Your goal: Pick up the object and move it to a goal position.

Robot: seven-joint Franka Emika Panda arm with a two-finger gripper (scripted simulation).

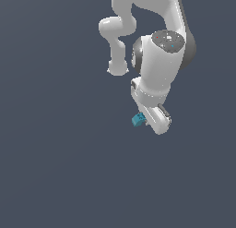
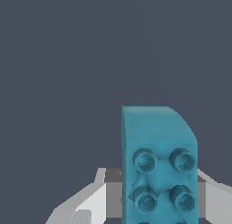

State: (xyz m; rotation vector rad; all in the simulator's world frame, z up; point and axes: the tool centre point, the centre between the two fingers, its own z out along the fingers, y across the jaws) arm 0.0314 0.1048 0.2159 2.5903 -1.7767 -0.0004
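block and hand are already one unit from where i stand: the teal-blue block (image 1: 137, 120) sits at the tip of the white gripper (image 1: 148, 121), poking out toward the exterior view's left, with the arm (image 1: 159, 51) folded above it. in the wrist view the block (image 2: 158, 164) fills the space right in front of the camera, its studded face turned to the lens, and pale fingers (image 2: 93, 201) show on either side of it. i judge the hand is closed narrow on the block, pinching it across its short width, though the actual contact spots sit behind the block and i can't see them.

the block's long axis runs across the line of the fingers, reaching out past their sides, so only part of its length is pinched. one far corner is rounded off, the other is square.

nothing else shows anywhere around it, only flat grey-blue on all sides in both views, with no edge, wall or other thing near. i see no marker for the goal, so i can't tell which way the carry has to go. room to move looks open in every direction. the one risk i'd guess at is the block pivoting in that pinch if the arm swings hard.
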